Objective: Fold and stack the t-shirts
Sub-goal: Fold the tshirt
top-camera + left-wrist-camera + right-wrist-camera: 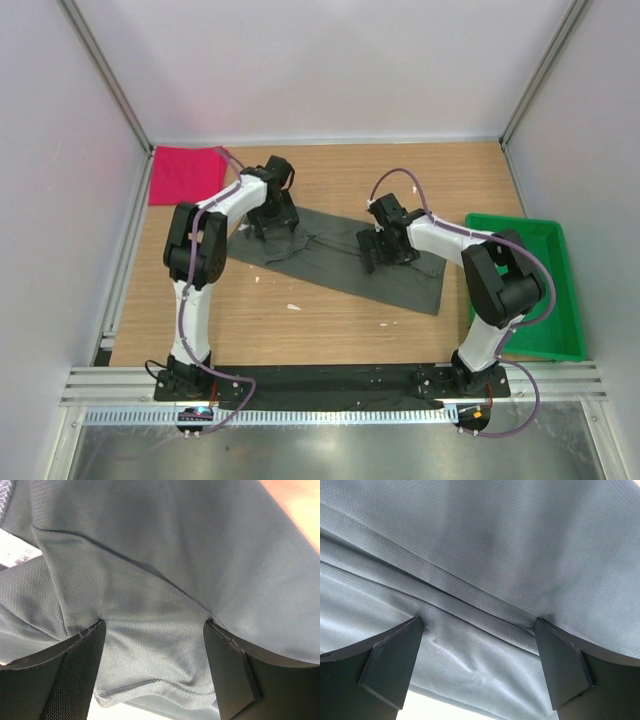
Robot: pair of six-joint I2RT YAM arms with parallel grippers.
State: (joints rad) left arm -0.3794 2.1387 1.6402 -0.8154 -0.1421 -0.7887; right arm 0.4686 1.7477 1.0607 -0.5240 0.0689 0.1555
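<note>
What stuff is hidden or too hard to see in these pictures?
1. Top view: the left arm and right arm cover parts of the dark grey cloth t-shirt.
2. Left wrist view: the white label is cut by the edge, its print unreadably blurred.
3. Top view: the right arm hides part of the green plastic tray's left wall.

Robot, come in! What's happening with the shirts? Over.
Left gripper and right gripper open, pressed on the grey shirt. Shirt lies folded lengthwise. Red shirt apart, far left corner. Nothing blocking.
</note>
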